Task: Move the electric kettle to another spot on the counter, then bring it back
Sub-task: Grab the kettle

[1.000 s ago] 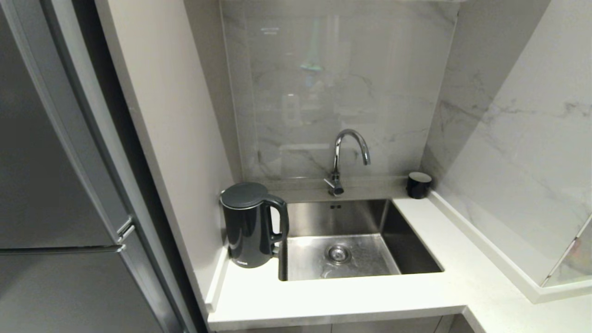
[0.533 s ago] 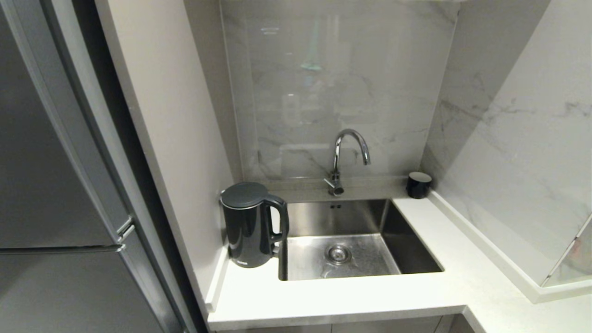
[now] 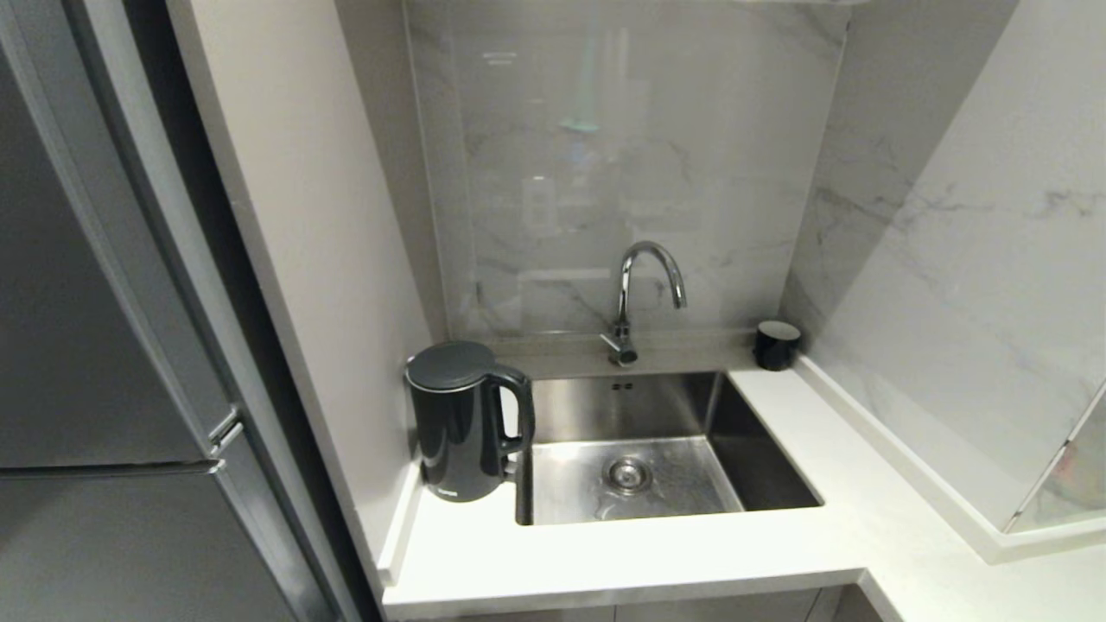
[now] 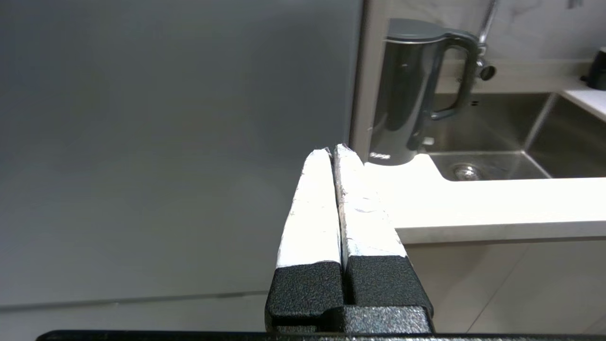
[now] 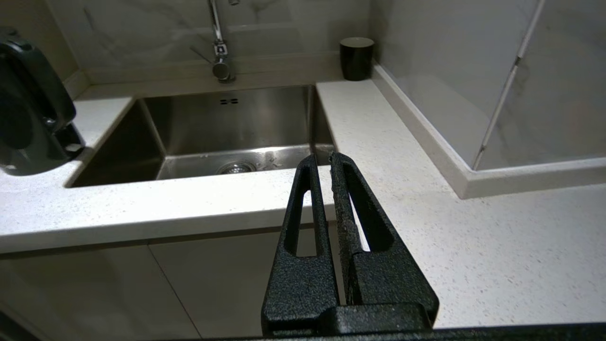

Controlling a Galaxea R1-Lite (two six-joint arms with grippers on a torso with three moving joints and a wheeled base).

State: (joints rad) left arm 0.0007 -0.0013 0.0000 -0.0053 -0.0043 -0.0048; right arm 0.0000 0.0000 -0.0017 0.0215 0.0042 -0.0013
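Note:
The electric kettle [image 3: 458,423] is a tall glossy black jug with a loop handle. It stands upright on the white counter [image 3: 622,553], in the left corner between the side wall and the sink. Its handle points toward the sink. Neither arm shows in the head view. My left gripper [image 4: 334,150] is shut with nothing in it, hanging in front of the counter's edge and short of the kettle [image 4: 407,94]. My right gripper [image 5: 323,158] is shut and empty, in front of the counter [image 5: 426,213], with the kettle [image 5: 28,109] far off to its side.
A steel sink [image 3: 631,449] with a chrome tap [image 3: 644,285] lies right of the kettle. A small black cup [image 3: 776,345] sits in the back right corner. A beige side panel [image 3: 328,259] and grey fridge doors [image 3: 86,345] close off the left.
The whole head view has shifted a little to the left, so the camera moved. The kettle stands in the same place on the counter.

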